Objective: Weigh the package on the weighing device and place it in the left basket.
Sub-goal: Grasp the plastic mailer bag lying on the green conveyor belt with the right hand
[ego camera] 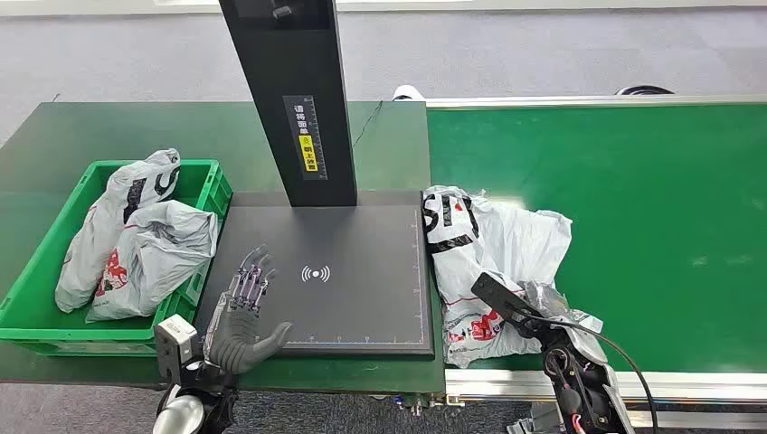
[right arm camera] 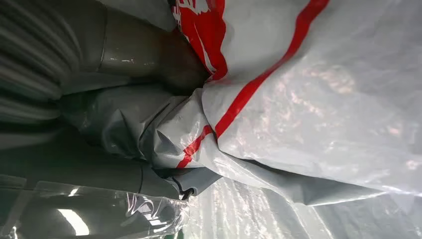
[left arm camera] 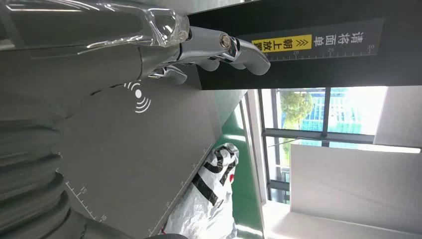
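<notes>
While the left hand [ego camera: 246, 312] is held with fingers spread above the scale [ego camera: 362, 289] near its left front corner, holding nothing, the package [ego camera: 502, 258] sits on the belt [ego camera: 669, 226] just beside the scale's right edge. Right hand [ego camera: 543, 312] is at the package's front edge; fingers hidden. Basket [ego camera: 45, 271], left of scale: two grey bags [ego camera: 136, 244]. Black post [ego camera: 289, 90] rises from the scale's rear.

Left wrist view: fingers [left arm camera: 234, 47] extended over the scale [left arm camera: 129, 164], empty; package [left arm camera: 209, 199] beyond its edge.

Right wrist view: thumb [right arm camera: 144, 55] and fingers press against the package [right arm camera: 308, 114]'s plastic and grip it.
</notes>
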Robot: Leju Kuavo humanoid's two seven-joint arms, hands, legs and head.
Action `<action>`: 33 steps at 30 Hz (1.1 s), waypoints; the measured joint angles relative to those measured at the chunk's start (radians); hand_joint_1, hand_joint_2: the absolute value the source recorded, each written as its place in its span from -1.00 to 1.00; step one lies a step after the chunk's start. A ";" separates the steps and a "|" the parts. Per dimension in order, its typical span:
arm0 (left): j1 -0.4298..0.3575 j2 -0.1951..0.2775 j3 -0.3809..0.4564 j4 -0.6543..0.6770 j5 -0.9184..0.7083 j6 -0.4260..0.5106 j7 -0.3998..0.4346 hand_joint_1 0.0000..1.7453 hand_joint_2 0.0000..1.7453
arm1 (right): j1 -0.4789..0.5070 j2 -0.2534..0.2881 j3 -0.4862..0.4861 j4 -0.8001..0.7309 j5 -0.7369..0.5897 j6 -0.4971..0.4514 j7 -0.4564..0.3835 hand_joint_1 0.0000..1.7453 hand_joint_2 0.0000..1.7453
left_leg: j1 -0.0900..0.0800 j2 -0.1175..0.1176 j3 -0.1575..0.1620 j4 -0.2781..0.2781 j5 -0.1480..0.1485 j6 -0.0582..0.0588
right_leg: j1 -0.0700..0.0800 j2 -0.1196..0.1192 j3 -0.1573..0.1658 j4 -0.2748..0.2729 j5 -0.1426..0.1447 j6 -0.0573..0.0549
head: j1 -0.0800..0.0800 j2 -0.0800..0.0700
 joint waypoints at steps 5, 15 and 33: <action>0.000 0.000 0.001 0.000 0.000 0.000 0.000 -1.00 1.00 | 0.000 0.000 0.000 0.003 -0.002 0.000 -0.002 1.00 1.00 | 0.000 0.000 0.000 0.000 0.000 0.000 | 0.000 0.000 0.000 0.000 0.000 0.000 | 0.000 0.000; 0.012 0.000 0.003 -0.010 0.002 0.000 -0.001 -1.00 1.00 | 0.008 0.001 0.005 -0.009 -0.044 -0.056 -0.041 1.00 1.00 | 0.000 0.000 0.000 0.000 0.000 0.000 | 0.000 0.000 0.000 0.000 0.000 0.000 | 0.000 0.000; 0.042 0.006 0.018 -0.057 0.034 0.012 -0.057 -1.00 1.00 | 0.171 0.121 -0.085 -0.623 -0.744 -0.523 -0.680 1.00 1.00 | 0.000 -0.001 -0.002 0.000 0.000 0.000 | 0.000 -0.002 -0.002 0.000 -0.001 0.001 | 0.000 0.000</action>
